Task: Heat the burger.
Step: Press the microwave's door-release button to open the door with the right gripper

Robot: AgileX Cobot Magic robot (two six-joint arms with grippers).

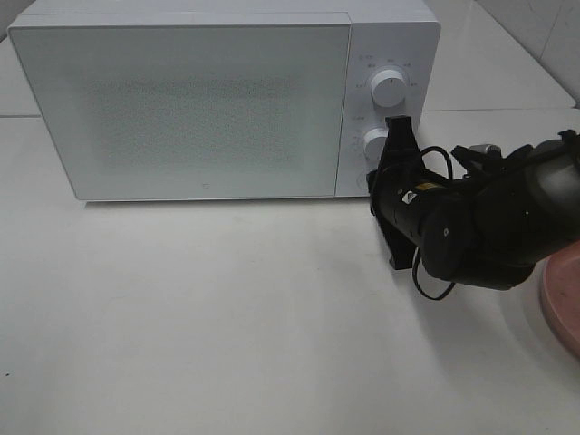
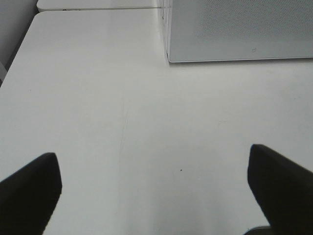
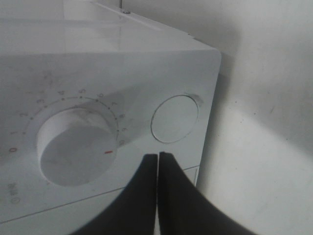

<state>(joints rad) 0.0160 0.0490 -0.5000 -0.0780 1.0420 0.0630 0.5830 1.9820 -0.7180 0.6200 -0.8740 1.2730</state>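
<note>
The burger is out of view. The white microwave (image 1: 181, 100) stands at the back of the table with its door closed. My right gripper (image 1: 372, 181) is shut with nothing in it, at the foot of the microwave's control panel. In the right wrist view its fingertips (image 3: 158, 155) point between the lower knob (image 3: 73, 147) and the round button (image 3: 174, 119); I cannot tell whether they touch the panel. My left gripper (image 2: 152, 159) hangs open over bare white table, off the microwave's front left corner (image 2: 168, 56). It does not show in the exterior high view.
A round pink plate (image 1: 564, 299) lies at the right edge of the table, partly behind my right arm. The upper knob (image 1: 390, 88) and the lower knob (image 1: 374, 143) sit on the panel. White table (image 1: 227, 317) stretches in front of the microwave.
</note>
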